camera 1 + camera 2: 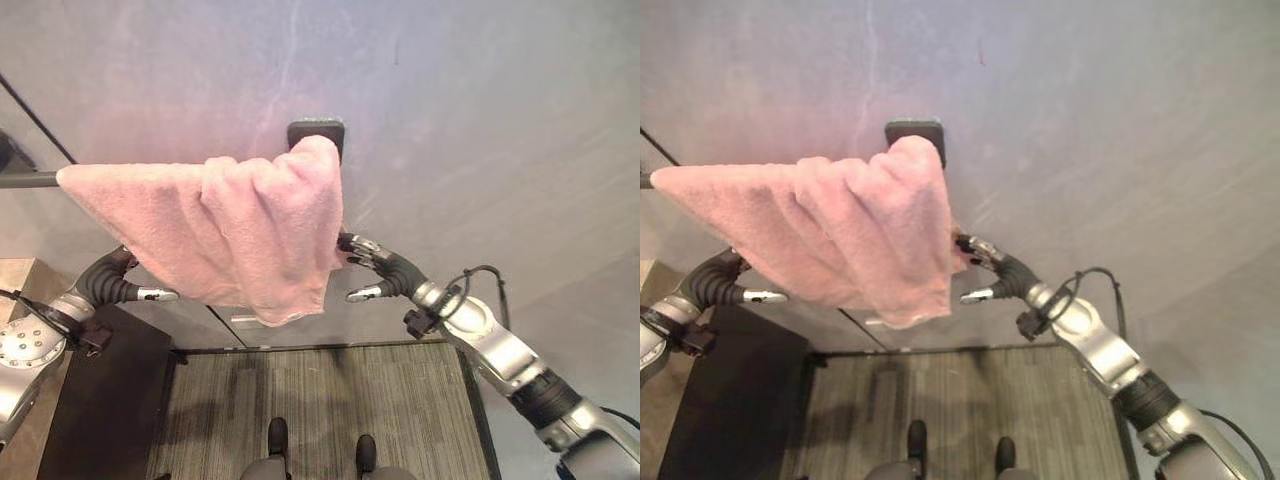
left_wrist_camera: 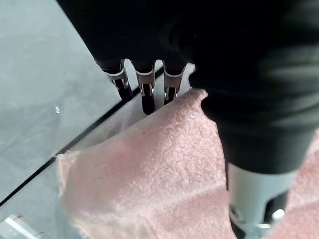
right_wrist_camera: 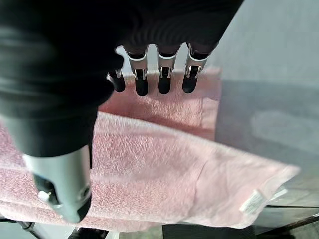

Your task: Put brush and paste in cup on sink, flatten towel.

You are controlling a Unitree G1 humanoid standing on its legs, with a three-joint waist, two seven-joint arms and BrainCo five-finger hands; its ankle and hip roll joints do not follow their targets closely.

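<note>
Towel [image 1: 230, 235], pink and bunched, hangs over a dark rail [image 1: 28, 180] fixed to the grey wall [image 1: 480, 120]. It spreads thin toward the rail's left end and gathers in thick folds at the right, beside the dark square wall mount [image 1: 318, 130]. Its lowest corner droops below the middle of the cloth.

At the left, the left hand [image 1: 112, 282] reaches up beneath the towel's lower left edge, its thumb pointing toward the cloth. In the left wrist view its fingers [image 2: 144, 92] run straight out past the dark cover, their tips at the far edge of the pink fabric, with the thumb [image 2: 256, 199] stretched alongside the cloth rather than curled round it; the hand is relaxed and grips nothing.

At the right, the right hand [image 1: 378, 268] sits at the towel's right edge, just under the bunched folds. In the right wrist view its fingers [image 3: 164, 79] extend straight over the towel's upper layer and its thumb [image 3: 62, 189] lies along the lower fold, so this hand too is uncurled and holds nothing.

Below, a striped grey mat [image 1: 320, 400] covers the floor, with a dark cabinet [image 1: 105, 400] at its left.
</note>
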